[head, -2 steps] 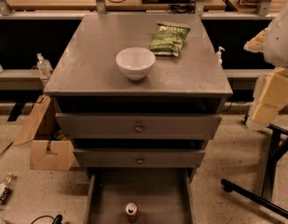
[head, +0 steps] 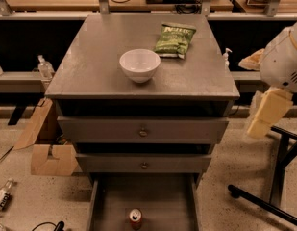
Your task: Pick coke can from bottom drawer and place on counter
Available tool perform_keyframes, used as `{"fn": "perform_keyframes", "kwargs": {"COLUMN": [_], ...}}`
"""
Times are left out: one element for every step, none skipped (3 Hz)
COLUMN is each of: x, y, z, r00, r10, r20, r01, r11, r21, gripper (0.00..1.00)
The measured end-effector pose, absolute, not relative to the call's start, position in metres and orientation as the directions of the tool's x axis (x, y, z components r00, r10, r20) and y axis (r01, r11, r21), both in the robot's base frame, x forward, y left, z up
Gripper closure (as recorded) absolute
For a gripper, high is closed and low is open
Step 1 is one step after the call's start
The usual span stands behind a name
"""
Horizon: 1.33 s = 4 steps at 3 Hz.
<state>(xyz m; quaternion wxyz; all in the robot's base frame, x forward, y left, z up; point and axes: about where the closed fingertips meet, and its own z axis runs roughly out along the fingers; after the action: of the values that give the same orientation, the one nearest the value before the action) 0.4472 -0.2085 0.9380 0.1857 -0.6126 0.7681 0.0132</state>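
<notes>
The counter (head: pixel 90 71) lies left of the jaws and below them. The jaws hang off the arm (head: pixel 282 61), clear of the cabinet; they are wide open. The bottom drawer (head: pixel 162 196) stands pulled out, well below and left of the jaws, under 2 shut drawers. It holds only the coke can (head: pixel 135 218), upright at its middle. The reach should probably drop straight over the can, clear of the drawer walls. The bowl (head: pixel 139 64) on the counter looks empty.
</notes>
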Motion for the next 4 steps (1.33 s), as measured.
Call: {"fn": "perform_keyframes", "kwargs": {"x": [0.446,0.439,0.441,0.454], "y": [-0.179,-0.148,-0.127,-0.125], "z": [0.858,0.791,0.744,0.743], "r00": [-0.107,-0.072,-0.071,-0.039], "r10": [-0.852,-0.703,-0.490,-0.396], "r20": [-0.512,-0.708,-0.869,-0.918], "r01": [-0.967,-0.967,-0.944,-0.919], "r11": [0.210,0.222,0.314,0.375], "r21": [-0.147,-0.122,-0.100,-0.122], "gripper": [0.00,0.00,0.00,0.00]}}
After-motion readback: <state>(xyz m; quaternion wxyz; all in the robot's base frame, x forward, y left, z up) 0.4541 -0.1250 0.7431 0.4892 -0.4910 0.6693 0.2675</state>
